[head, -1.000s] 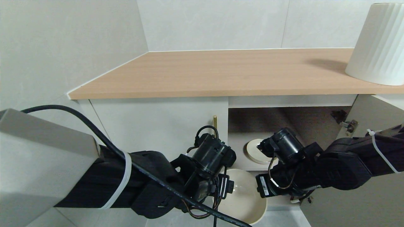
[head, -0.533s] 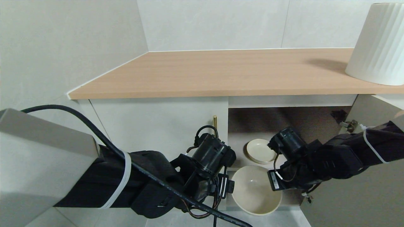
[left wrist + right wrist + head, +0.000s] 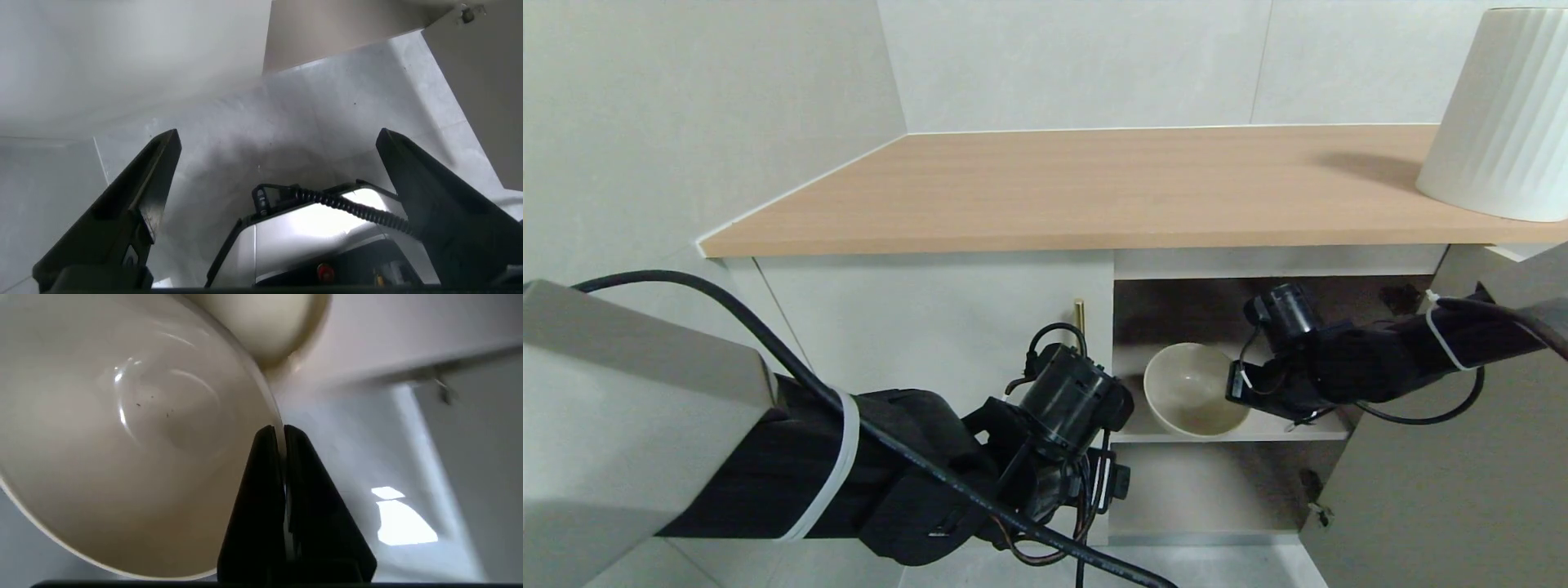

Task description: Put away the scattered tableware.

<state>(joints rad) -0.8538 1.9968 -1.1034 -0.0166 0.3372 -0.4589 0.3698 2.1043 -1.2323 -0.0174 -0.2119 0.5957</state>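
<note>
A cream bowl (image 3: 1194, 398) hangs tilted inside the open cabinet, just over its middle shelf (image 3: 1290, 430). My right gripper (image 3: 1236, 390) is shut on the bowl's right rim. In the right wrist view the two fingers (image 3: 282, 469) pinch the rim of the bowl (image 3: 139, 425), and a small cream plate (image 3: 261, 322) lies on the shelf beyond it. My left gripper (image 3: 1104, 488) hangs low in front of the shut left door, pointing down. Its fingers (image 3: 143, 204) stand wide open over the floor with nothing between them.
The cabinet's left door (image 3: 931, 327) is shut, with a brass handle (image 3: 1079, 314). The right door (image 3: 1429, 474) is swung open beside my right arm. A wooden countertop (image 3: 1094, 188) lies above, with a white ribbed shade (image 3: 1503, 114) at its right end.
My right arm has carried the bowl from in front of the cabinet level inward over the shelf, where it now covers the small plate. The left arm has kept still.
</note>
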